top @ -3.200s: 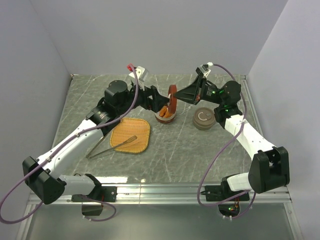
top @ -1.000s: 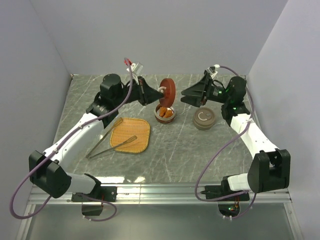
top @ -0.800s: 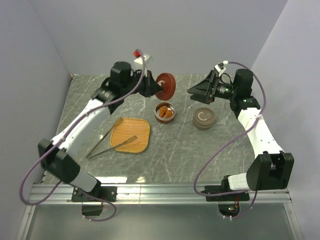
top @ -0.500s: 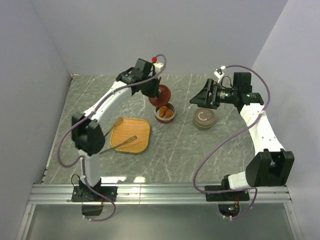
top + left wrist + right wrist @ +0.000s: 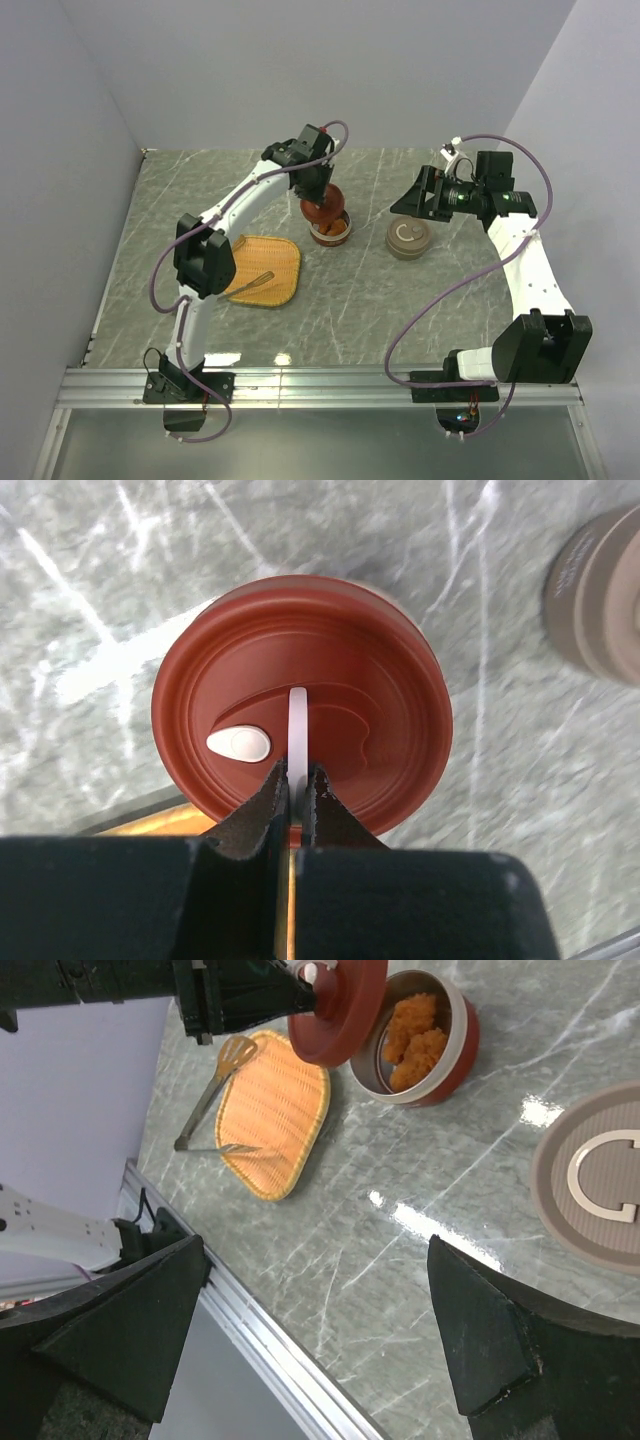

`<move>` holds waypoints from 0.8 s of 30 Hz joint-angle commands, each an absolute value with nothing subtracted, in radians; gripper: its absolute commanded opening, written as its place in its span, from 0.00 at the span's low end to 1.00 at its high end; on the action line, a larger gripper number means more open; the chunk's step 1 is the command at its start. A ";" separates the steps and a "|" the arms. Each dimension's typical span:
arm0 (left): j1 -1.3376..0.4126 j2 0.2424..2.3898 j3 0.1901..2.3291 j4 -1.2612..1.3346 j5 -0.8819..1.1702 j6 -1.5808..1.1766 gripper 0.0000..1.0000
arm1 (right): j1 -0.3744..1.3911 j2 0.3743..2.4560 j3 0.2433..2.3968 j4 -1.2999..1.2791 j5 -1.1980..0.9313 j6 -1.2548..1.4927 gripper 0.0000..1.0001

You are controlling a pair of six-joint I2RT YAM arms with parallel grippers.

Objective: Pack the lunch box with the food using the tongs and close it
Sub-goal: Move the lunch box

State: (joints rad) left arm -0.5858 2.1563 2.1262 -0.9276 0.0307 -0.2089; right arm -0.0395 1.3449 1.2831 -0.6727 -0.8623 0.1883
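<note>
As lid [image 5: 340,1010] hangs, craggy orange nuggets [image 5: 412,1030], perhaps three

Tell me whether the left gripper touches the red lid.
Touching. Left wrist view: left gripper pinched shut on the white handle of the red lid.

Left arm stretched far forward with the wrist bent down at a slant, I have the left gripper [image 5: 295,778] pinched tight on the white handle [image 5: 297,715] of a red lid [image 5: 345,670], which hangs just beneath its fingers. The right arm reaches forward with its wrist level, and the right gripper [image 5: 318,1255] is spread wide, holding nothing.
</note>
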 commanded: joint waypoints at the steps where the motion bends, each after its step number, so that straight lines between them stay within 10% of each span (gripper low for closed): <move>1: -0.615 2.171 2.184 -0.928 -0.031 -0.343 0.00 | -0.058 1.305 1.266 -0.644 -0.851 0.176 0.99; 24: -0.644 2.261 2.223 -0.973 -0.066 -0.457 0.00 | -0.106 1.276 1.223 -0.629 -0.847 0.183 0.99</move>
State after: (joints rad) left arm -0.6392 2.2604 2.1891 -0.9688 -0.0742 -0.4500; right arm -0.0967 1.3163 1.2335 -0.6655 -0.8555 0.1886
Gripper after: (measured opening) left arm 0.053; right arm 0.988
